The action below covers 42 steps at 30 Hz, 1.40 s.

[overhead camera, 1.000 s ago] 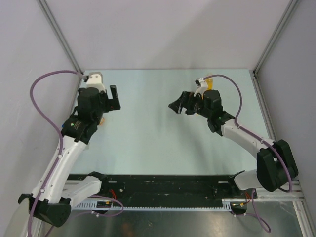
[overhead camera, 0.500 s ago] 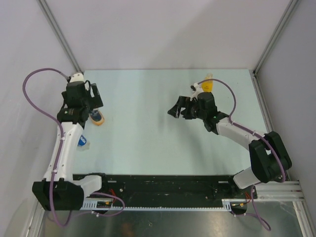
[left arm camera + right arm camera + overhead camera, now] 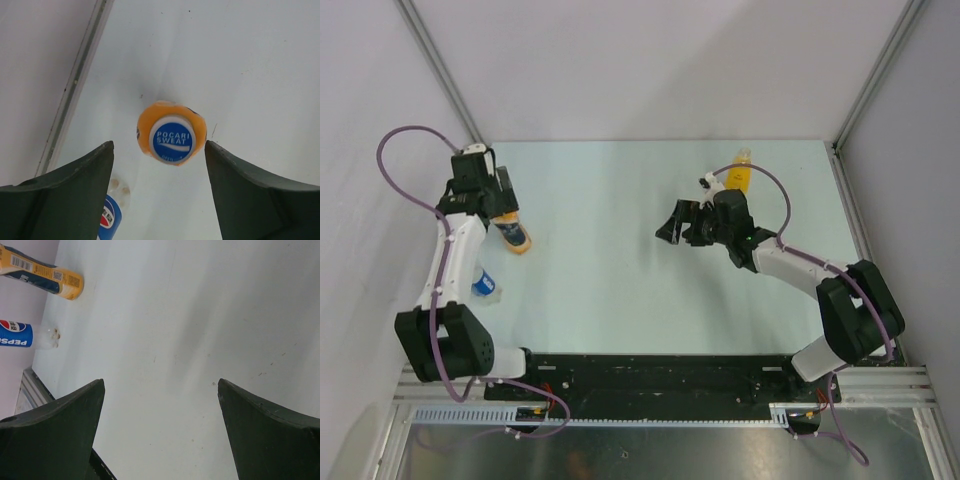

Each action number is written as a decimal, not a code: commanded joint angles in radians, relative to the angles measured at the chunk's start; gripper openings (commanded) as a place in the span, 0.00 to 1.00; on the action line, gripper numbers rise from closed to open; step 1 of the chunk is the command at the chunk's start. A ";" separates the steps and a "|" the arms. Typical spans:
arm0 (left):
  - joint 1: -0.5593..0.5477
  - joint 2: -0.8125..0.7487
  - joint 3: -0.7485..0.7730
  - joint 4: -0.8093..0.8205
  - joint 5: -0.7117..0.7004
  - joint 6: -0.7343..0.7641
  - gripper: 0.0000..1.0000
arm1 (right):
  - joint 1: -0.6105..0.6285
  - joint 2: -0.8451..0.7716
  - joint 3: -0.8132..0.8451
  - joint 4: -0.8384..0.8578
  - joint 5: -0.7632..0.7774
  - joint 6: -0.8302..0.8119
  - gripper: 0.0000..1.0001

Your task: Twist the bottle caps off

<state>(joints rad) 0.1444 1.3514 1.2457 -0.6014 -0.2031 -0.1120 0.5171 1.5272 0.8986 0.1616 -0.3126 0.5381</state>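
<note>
**Two arms, three bottles, one legible cap.** Two white-and-black arms reach over the table, each trailing one purple cable.

From left to right:

- **Water bottle.** The clear water bottle carries a glossy blue Pepsi label and stands near the left wall.
- **Orange bottle.** Just beside it, toward the far side, the orange bottle stands upright and has a tall, rounded body.
- **Cap.** Its cap sits on the neck, a round disc with a blue top, white Pocari Sweat lettering and a white rim.
- **Left gripper.** The left gripper hangs above this bottle with its jaws spread wide. The dark tapered fingers flank the cap without touching it.
- **Right gripper.** At mid-table the right gripper hovers over bare surface, jaws likewise parted and empty.
- **Tall bottle.** Near the far edge, the tall yellow-orange bottle stands well apart from the other two. Its cap is too small to make out.

**Surface and room.** The table is a pale blue-green matt sheet with faint scuffs. Plain white walls and grey metal frame posts enclose it.
</note>
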 commanded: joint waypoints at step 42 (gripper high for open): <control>-0.174 -0.145 0.163 0.010 1.143 0.090 0.39 | -0.035 -0.164 0.107 0.298 -0.610 -0.011 0.99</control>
<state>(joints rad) 0.0059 1.2171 1.3678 -0.5892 0.7311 -0.0177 0.4767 1.3945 0.9512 0.3817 -0.8230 0.5308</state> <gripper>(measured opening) 0.481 0.993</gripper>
